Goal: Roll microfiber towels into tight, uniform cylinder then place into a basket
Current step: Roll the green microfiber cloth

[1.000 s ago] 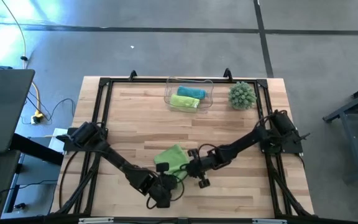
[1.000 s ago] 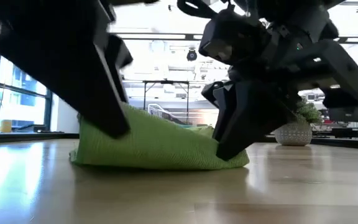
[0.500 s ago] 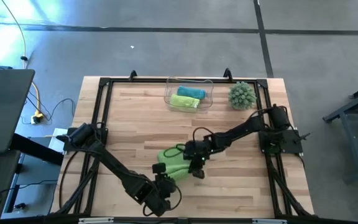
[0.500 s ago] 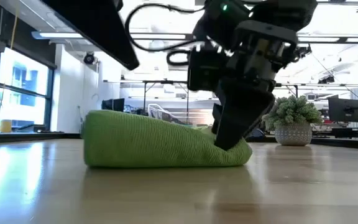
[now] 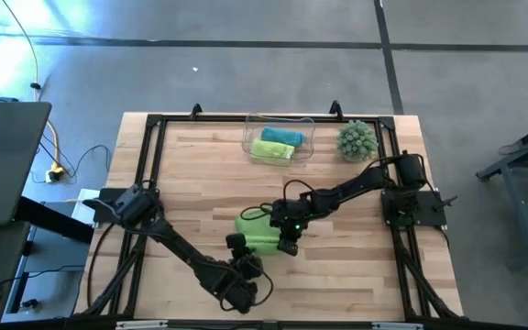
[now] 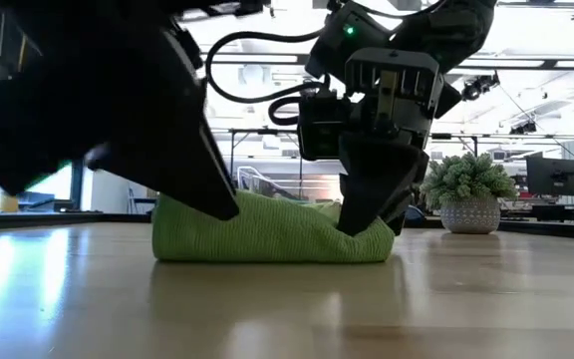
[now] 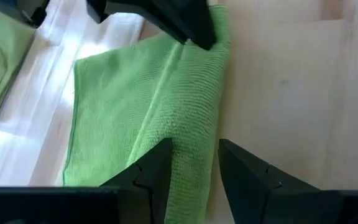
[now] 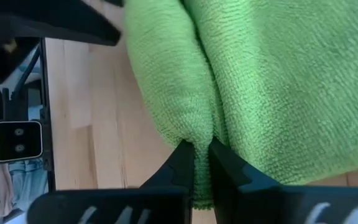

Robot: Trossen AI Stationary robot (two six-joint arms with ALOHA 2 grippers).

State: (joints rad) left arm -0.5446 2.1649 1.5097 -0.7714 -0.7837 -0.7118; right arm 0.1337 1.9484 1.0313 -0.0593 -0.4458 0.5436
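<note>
The soft, fuzzy lime-green microfiber towel (image 5: 262, 233) lies half rolled at lower centre of the high view. The right gripper (image 8: 202, 163) pinches a fold of it; the left gripper (image 7: 193, 163) straddles its edge, jaws apart. Light and floppy (likely to unroll), it is best gripped along the rolled edge.

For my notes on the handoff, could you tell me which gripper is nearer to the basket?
Right. The right gripper pinches the green towel at mid-table, well short of the basket at the far edge; the left gripper sits at the towel's near side, farther still.
</note>
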